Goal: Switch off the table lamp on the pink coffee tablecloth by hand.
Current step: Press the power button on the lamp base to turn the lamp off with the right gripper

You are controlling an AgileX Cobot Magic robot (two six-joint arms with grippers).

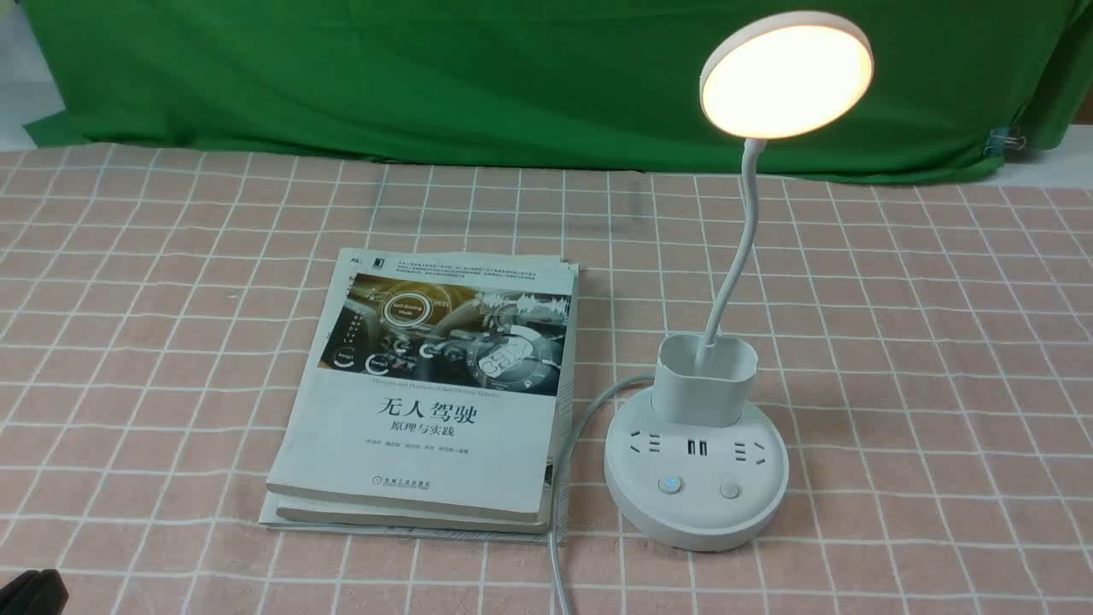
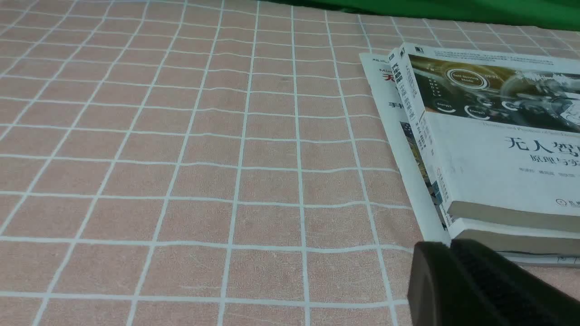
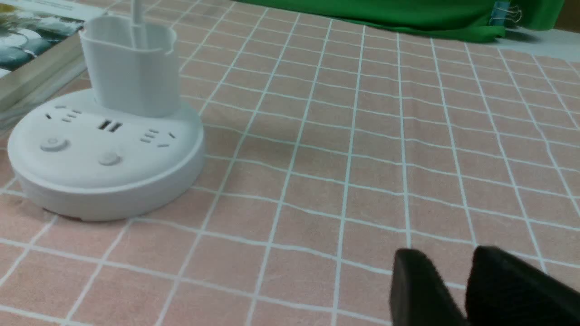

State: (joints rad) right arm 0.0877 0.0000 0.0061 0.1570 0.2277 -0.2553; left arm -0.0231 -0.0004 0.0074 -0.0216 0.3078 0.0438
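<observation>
The white table lamp (image 1: 696, 478) stands on the pink coffee tablecloth (image 1: 939, 342), right of centre, and its round disc head (image 1: 786, 75) glows. Its base carries two buttons (image 1: 670, 485) at the front, and the left one shows a faint blue light. In the right wrist view the lamp base (image 3: 106, 154) lies apart from my right gripper (image 3: 446, 258), whose black fingers stand slightly apart and hold nothing. My left gripper (image 2: 451, 244) is shut and empty, raised over the cloth well to the left of the books and nearer the front edge. In the front view only a black corner of the left gripper (image 1: 30, 594) shows.
A stack of white books (image 1: 427, 393) lies just left of the lamp and also shows in the left wrist view (image 2: 494, 149). The lamp's white cable (image 1: 559, 512) runs between books and base toward the front edge. A green backdrop cloth (image 1: 427, 77) hangs behind.
</observation>
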